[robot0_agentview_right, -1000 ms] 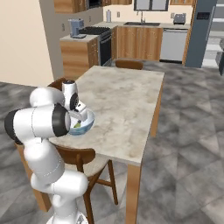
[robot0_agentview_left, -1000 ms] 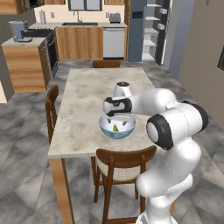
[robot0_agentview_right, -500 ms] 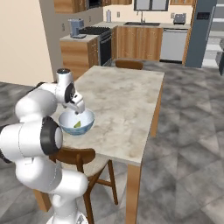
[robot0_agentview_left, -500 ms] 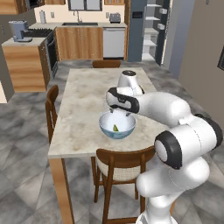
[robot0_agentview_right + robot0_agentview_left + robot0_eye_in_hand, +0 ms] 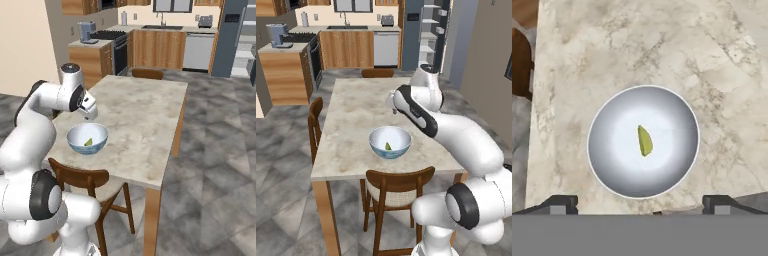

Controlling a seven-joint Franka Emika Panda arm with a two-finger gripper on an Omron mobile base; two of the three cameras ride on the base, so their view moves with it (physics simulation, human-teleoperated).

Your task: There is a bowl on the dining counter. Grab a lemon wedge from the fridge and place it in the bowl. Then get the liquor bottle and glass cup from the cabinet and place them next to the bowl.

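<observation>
You see lemon wedge (image 5: 644,140) lying in bowl (image 5: 607,165) | bowl on dining counter (image 5: 351,107) near chair edge | gripper (image 5: 640,201) above bowl, jaws wide apart, holds nothing.

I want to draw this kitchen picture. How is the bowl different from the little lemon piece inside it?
The bowl is much bigger than the lemon wedge. The bowl is round, while the lemon wedge is a narrow piece with pointed ends. The bowl is pale blue-white, and the lemon wedge is yellow-green. The bowl stands on the dining counter, while the lemon wedge lies inside the bowl, near its middle. Both sit below the open gripper.
</observation>
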